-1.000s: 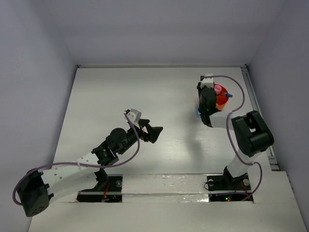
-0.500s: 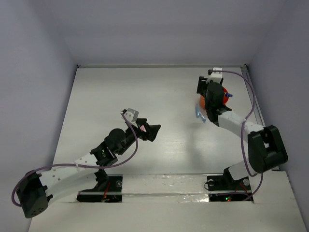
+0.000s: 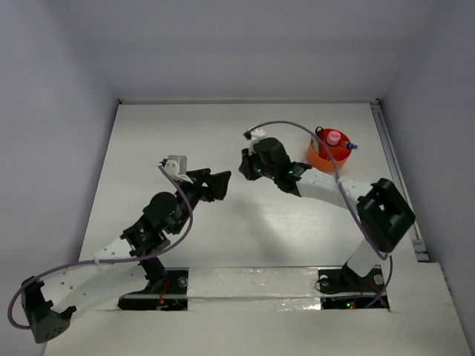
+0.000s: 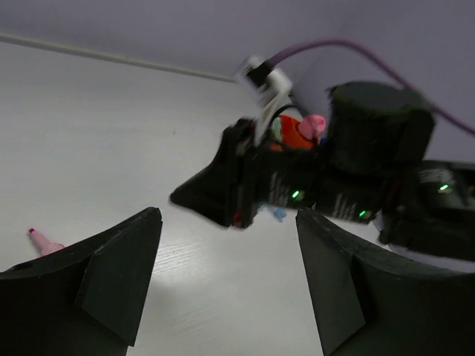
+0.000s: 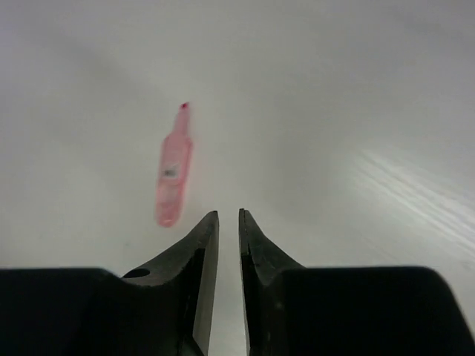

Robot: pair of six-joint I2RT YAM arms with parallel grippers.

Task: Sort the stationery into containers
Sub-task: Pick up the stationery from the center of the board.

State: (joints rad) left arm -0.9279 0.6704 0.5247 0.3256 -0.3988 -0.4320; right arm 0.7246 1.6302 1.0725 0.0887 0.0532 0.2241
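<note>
One pink pen loose on the counter, lying flat, red tip pointing away from the right fingers. Probably light, stiff plastic with a smooth round barrel: apt to roll or squirt out under a skewed pinch, but not fragile. Best taken across the barrel at mid-length, about the small label, not at the narrow tip end. Ahead of the right fingers and off to one side of their line, apart from them, not between them; left of them in the scene, toward mid-counter. Right fingers all but closed, only a slim gap, holding nothing; would need opening and a sideways shift before coming down over the barrel. Left fingers spread wide and empty, above the counter, with the pen's tip end peeking out just beside the one on the left of that wrist view. Not made out from overhead, seemingly hidden under the left arm. Far right: red bowl, holding a pink-capped bottle and a blue item at its rim, well apart from the pen.
</note>
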